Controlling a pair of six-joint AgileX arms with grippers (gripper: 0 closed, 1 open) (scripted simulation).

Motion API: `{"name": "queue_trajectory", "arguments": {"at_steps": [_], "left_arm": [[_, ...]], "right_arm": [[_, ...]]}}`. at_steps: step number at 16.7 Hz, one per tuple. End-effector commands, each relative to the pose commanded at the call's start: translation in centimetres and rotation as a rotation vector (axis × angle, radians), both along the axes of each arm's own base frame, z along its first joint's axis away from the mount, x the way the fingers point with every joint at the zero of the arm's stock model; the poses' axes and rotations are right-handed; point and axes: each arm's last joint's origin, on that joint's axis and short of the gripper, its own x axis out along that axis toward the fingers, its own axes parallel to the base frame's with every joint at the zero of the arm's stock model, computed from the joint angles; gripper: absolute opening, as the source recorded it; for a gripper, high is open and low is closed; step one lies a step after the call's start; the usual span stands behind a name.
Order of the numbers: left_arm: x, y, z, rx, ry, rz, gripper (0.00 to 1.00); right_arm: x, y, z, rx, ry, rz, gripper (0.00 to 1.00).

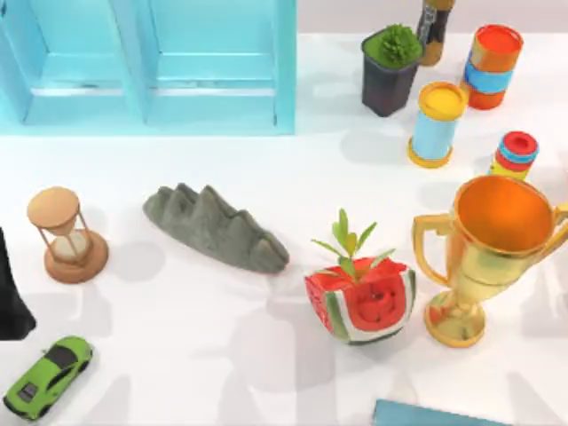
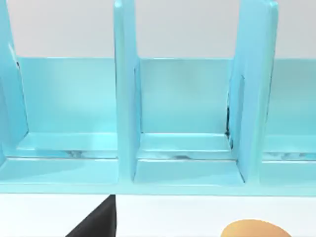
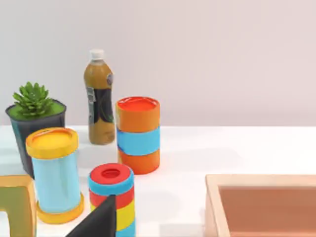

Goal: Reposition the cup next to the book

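- Two arms, neither holding anything that I can see: the left arm (image 1: 12, 293) sits as a dark shape at the table's left edge, and how its fingers stand I cannot tell.
- Mid-table, the grey rock (image 1: 216, 228) and watermelon planter (image 1: 362, 300) lie left of the cup (image 1: 484, 257).
- Judging by this, the grasp is not yet made; the cup stands upright near the right edge.
- Next, grip it and carry it toward the book (image 1: 426, 414) at the near edge, where the open table beside it gives room.

A white table (image 1: 266, 373) meets a plain pale wall (image 3: 222, 59).
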Motion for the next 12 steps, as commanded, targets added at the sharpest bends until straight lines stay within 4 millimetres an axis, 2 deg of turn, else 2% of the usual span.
{"name": "queue_trajectory", "arguments": {"at_steps": [3,6,12], "left_arm": [[0.0,0.0,0.1,0.010,0.005,0.004,1.00],[0.0,0.4,1.0,0.096,0.054,0.041,1.00],[0.8,2.3,4.5,0.460,0.341,0.133,1.00]], "right_arm": [[0.0,0.0,0.0,0.000,0.000,0.000,1.00],[0.0,0.0,0.0,0.000,0.000,0.000,1.00],[0.0,0.0,0.0,0.000,0.000,0.000,1.00]]}}
